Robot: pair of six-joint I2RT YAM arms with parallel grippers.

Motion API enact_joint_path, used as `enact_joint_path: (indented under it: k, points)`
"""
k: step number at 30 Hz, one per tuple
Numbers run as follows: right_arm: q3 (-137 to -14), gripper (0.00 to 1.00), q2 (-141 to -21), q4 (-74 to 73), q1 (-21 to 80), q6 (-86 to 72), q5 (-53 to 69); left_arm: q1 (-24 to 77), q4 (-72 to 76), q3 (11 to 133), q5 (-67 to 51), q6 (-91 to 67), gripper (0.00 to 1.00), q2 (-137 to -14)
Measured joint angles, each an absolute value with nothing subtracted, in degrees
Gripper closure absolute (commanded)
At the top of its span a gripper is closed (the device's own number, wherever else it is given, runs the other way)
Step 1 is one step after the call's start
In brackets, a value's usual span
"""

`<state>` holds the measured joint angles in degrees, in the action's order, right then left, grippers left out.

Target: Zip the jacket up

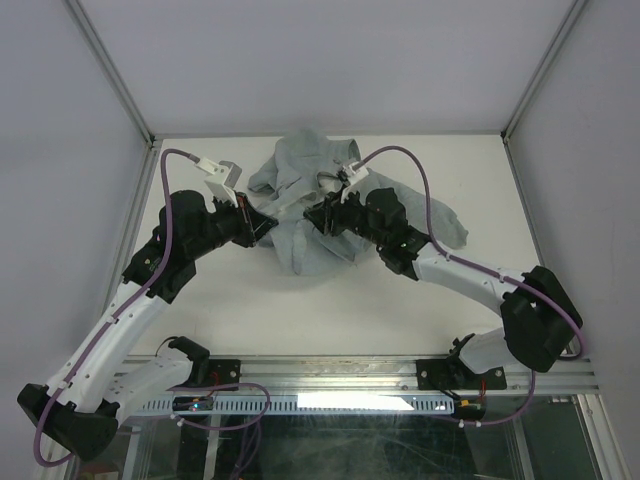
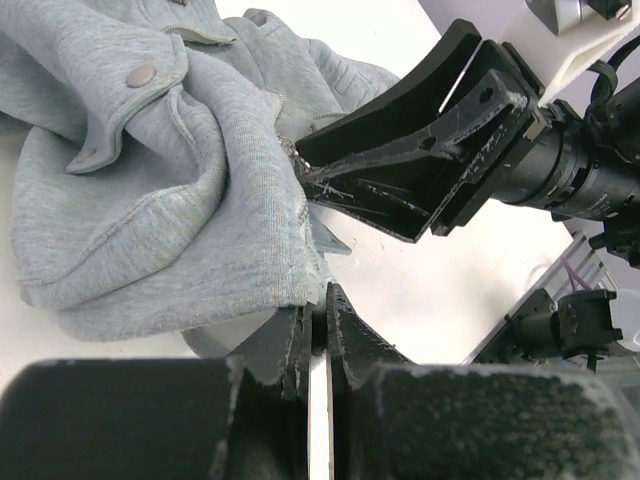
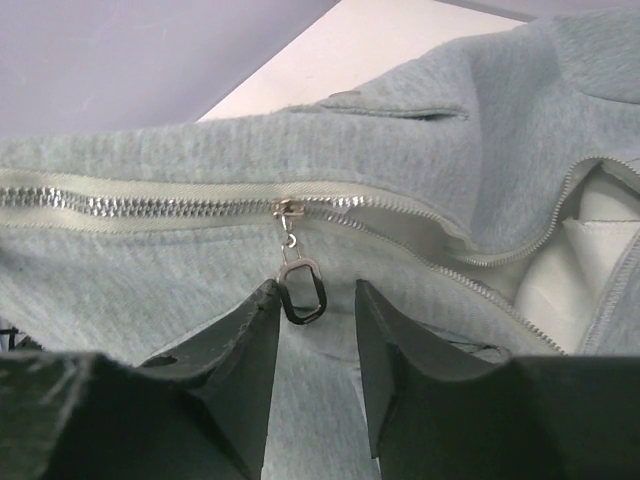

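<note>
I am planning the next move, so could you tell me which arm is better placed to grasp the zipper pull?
The right: the open right gripper has the zipper pull hanging between its fingertips. The left gripper is shut on the jacket, so it probably serves better as the anchor.

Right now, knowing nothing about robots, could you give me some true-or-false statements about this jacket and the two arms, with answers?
1. The zipper pull hangs between the open jaws of the right arm. True.
2. The jacket is zipped fully. False: past the slider the teeth are parted.
3. The jaws of the left arm pinch the jacket's edge. True.
4. The jacket lies neatly folded. False: it is rumpled on the table.
5. Its lining is black. False: it is whitish.
</note>
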<state>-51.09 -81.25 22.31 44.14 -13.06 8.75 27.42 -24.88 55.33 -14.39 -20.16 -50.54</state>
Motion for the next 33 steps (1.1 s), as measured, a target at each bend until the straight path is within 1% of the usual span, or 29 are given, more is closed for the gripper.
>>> enact_joint_path:
  k: [3,10,23,26,28,31,32,33]
  points:
    - [-51.51,0.67,-81.28,22.20,43.92,-13.56,7.77,27.42,-24.88,55.33,-14.74,-20.16,1.00,-50.54]
    - [-54.35,0.66,-81.95,22.00,43.70,-13.58,8.12,27.42,-24.40,54.96,-15.25,-20.16,1.00,-50.54]
    - [-57.32,0.67,-85.82,19.53,43.72,-11.90,9.32,27.42,-24.03,54.39,-15.35,-20.12,1.00,-50.54]
    - [-57.32,0.72,-85.91,18.65,43.70,-11.18,9.43,27.42,-24.03,54.39,-15.35,-20.10,1.00,-50.54]
    - [-57.32,0.81,-85.91,18.17,43.70,-10.59,9.43,27.42,-24.05,54.39,-15.38,-20.12,1.00,-50.54]
    - [-57.32,0.98,-86.06,17.67,43.72,-9.74,9.47,27.42,-24.03,54.39,-15.38,-20.10,1.00,-50.54]
    - [-57.32,1.00,-86.13,17.63,43.70,-9.47,9.52,27.42,-24.05,54.39,-15.38,-20.10,1.00,-50.54]
    - [-57.39,1.00,-86.19,17.58,43.72,-9.17,9.76,27.42,-24.05,54.39,-15.35,-20.10,1.00,-50.54]
